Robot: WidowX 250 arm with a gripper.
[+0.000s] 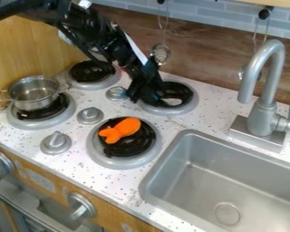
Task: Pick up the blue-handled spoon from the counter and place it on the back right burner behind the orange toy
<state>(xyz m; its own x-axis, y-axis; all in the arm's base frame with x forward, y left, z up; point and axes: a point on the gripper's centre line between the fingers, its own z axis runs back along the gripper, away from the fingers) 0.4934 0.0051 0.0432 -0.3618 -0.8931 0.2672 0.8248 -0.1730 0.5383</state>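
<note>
Nearest us, the sink [199,181]; beyond, an orange toy [128,126] lies on the front burner [124,164], as if cooking. The gripper [145,96] hangs by the back burner [186,107], spread or closed, we can't tell.

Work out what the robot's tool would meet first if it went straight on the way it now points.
Pointing down, the tool would probably meet the rear burner nearest the faucet, around its left side; any gap between them is hard to judge.
</note>
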